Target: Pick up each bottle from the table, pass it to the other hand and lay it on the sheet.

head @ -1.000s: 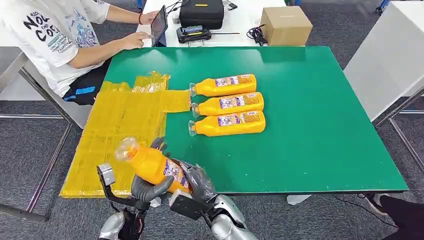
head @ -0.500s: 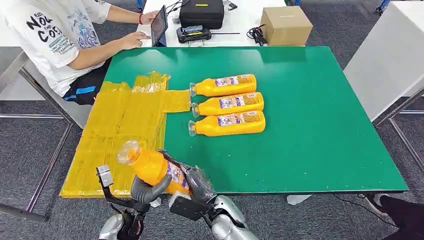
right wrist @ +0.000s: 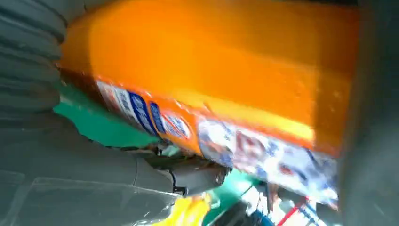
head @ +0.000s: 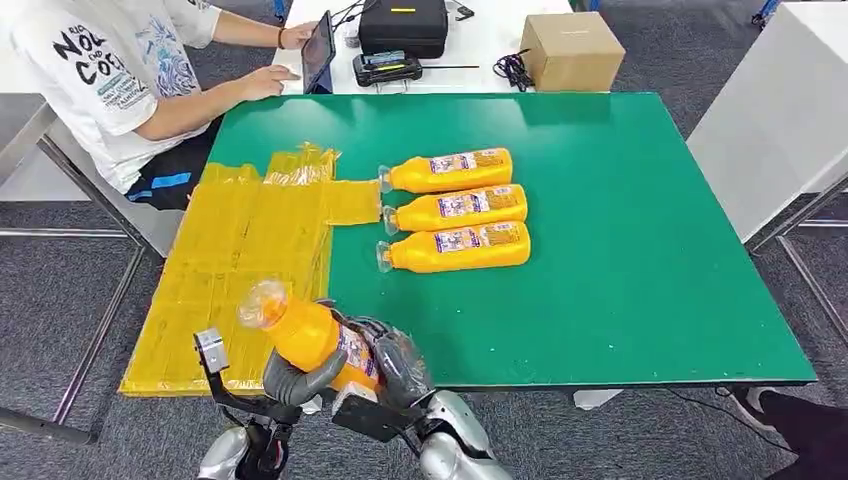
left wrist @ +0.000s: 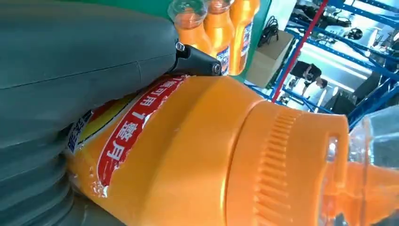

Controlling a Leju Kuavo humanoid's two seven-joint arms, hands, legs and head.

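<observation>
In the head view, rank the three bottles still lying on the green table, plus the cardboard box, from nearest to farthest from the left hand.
From the left hand:
1. Near bottle, row's closest to the robot.
2. Middle bottle, just behind it.
3. Far bottle, back of the row.
4. Cardboard box, on the white table beyond, to the right.

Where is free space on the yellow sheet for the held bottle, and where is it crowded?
The yellow sheet lies bare across its whole middle, between the table's left edge and the three lying bottles. Crowded: its near corner, where both hands grip the held bottle.
</observation>
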